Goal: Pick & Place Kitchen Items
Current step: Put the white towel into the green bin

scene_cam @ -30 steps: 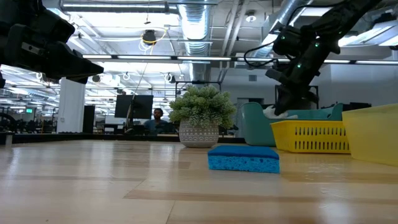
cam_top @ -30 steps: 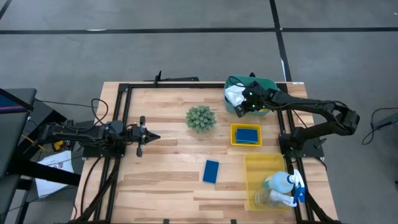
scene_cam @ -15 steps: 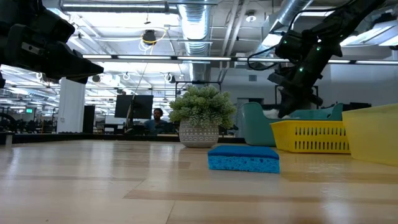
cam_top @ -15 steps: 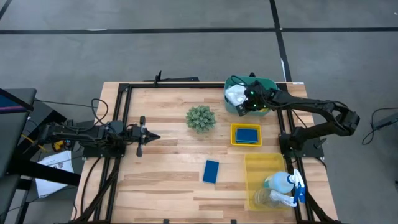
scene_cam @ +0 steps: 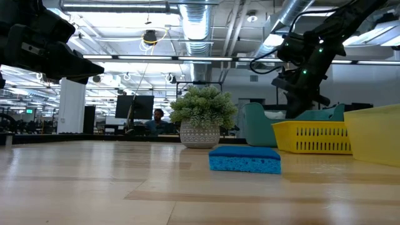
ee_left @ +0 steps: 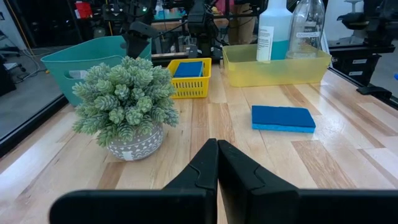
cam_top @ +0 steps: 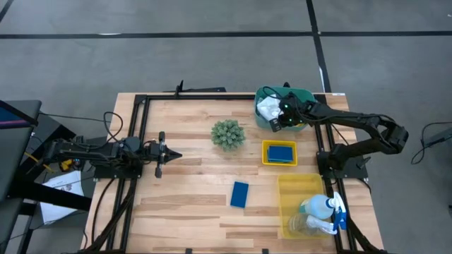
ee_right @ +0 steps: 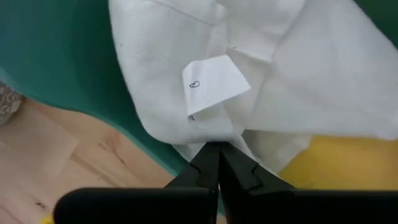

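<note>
White cloth [ee_right: 273, 81] care tag [ee_right: 214, 84] unreadable; right pincer [ee_right: 217, 163] pinched on cloth; left pincer [ee_left: 217, 163] closed.

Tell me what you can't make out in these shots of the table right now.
- White cloth in the teal bin: its far part is hidden by the right gripper in the high view.
- Clear bottle: top cut off, left wrist view.
- Yellow patch by the cloth, right wrist view: unidentifiable.

Wood, cloth, foam and plastic surfaces

A pale planked wooden tabletop [cam_top: 198, 204] is being shown with a soft sheen; the white cloth [ee_right: 267, 68] is looking matt and creased, the blue sponge [scene_cam: 244, 159] porous, the yellow bin [ee_left: 277, 65] translucent plastic.
</note>
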### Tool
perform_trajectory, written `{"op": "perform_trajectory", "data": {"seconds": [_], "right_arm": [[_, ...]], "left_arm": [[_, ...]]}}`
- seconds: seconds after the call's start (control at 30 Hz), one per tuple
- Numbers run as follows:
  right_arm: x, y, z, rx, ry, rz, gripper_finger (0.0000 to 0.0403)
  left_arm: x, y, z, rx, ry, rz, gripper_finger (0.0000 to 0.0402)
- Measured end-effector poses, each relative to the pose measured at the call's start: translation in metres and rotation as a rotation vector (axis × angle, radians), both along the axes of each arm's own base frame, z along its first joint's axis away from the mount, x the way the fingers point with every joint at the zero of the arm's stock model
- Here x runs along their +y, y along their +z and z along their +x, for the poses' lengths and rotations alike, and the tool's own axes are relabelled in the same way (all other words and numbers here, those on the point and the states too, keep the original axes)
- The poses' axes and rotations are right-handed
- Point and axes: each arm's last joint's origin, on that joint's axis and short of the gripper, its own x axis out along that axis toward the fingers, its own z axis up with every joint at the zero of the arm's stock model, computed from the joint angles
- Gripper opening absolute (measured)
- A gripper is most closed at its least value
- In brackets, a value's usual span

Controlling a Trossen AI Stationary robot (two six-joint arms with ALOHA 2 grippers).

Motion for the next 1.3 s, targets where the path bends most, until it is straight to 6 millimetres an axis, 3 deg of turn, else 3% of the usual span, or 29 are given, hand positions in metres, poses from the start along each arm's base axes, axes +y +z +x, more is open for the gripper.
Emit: {"op": "perform_trajectory", "data": {"seconds": [0.53, 0.83, 1.3], "right_arm": [[-0.003, 0.002, 0.002, -0.015, -0.042, -0.055, 0.0000], [-0.005, -0.009, 0.007, 0.034, -0.026, -0.011, 0.0000], [0.000, 0.005, 0.019, 0.036, 0.002, -0.098, 0.0000]], "left_arm": [[0.000, 0.000, 0.000, 0.000, 0.000, 0.000, 0.0002], [0.000, 0.000, 0.000, 0.000, 0.000, 0.000, 0.0002], [0.000, 0.000, 0.000, 0.000, 0.000, 0.000, 0.0002]]}}
